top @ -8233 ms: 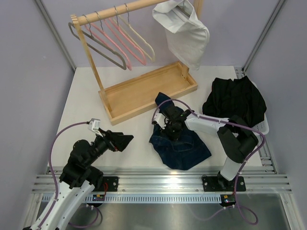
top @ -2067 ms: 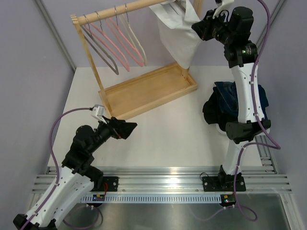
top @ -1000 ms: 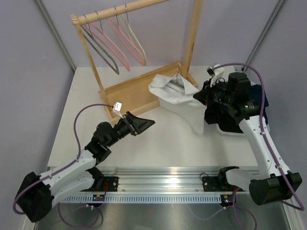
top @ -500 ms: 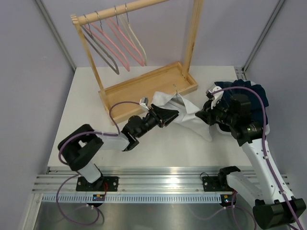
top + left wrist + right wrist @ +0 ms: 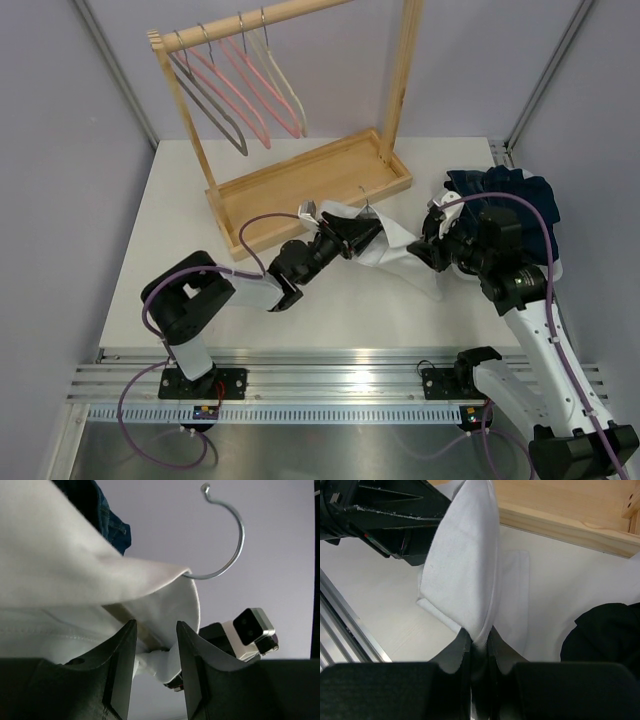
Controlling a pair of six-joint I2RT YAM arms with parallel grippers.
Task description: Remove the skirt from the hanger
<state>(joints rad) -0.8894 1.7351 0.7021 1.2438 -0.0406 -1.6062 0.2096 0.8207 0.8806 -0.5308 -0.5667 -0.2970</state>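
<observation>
- Your right gripper [image 5: 476,641] is clamped tight on a raised fold of the white skirt [image 5: 470,565], its fingers pressed together with cloth between them
- Your left gripper [image 5: 155,626] has its fingers a narrow way apart. The skirt's waist edge sits right at the tips, and bare gap shows between the fingers lower down, so the cloth does not look pinched
- From above, the left gripper's tips are in front of the skirt's cloth and you can make them out there
- Of the hanger [image 5: 243,536] you see only the wire hook, poking out of the waist, and part of the bar inside it; the rest is hidden inside the cloth
- The skirt is held up crumpled above the table [image 5: 180,220] between your two grippers, just beside the wooden tray [image 5: 300,185], with its waist toward the left gripper and its other end pulled up into a ridge by the right one
- A pile of dark clothes [image 5: 510,195] sits close behind the right gripper, and the right wrist view cuts part of it off
</observation>
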